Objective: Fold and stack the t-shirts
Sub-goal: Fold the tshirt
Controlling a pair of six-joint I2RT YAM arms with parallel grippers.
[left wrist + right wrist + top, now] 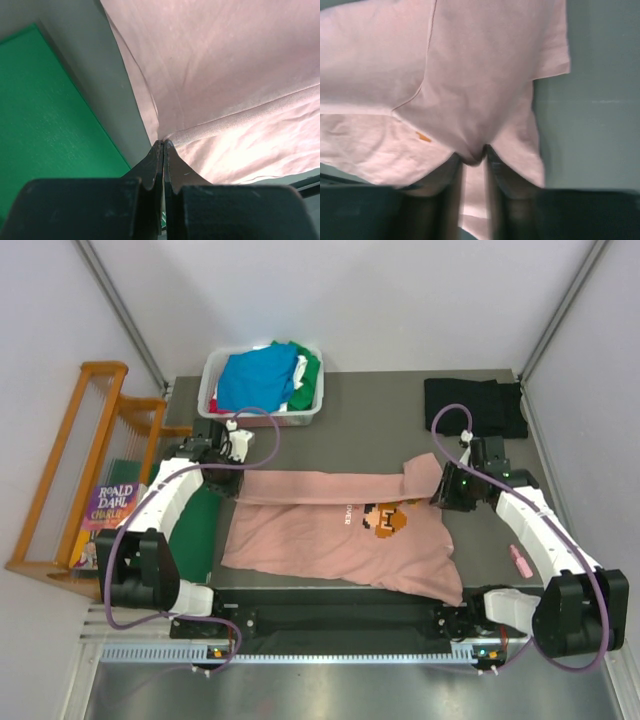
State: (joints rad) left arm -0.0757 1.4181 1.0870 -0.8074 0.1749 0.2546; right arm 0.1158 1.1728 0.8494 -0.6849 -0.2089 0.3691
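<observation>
Jaws of left gripper clamp pink t-shirt (300, 540), right gripper opening to release it — right view blurred.

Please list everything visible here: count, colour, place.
dusty-pink cloth t-shirt: one, pink, orange-brown print, middle of grey table
folded black cloth shirt: one, black, far right corner
white plastic bin: one, white, far left, holding coloured shirts
flat green board: one, green, table's left edge
wooden frame: one, orange-brown, left of table
paperback book: one, purple cover, beside frame
small pink object: one, pink, right edge
left gripper: one, black, shut on t-shirt
right gripper: one, black, opening on t-shirt
</observation>
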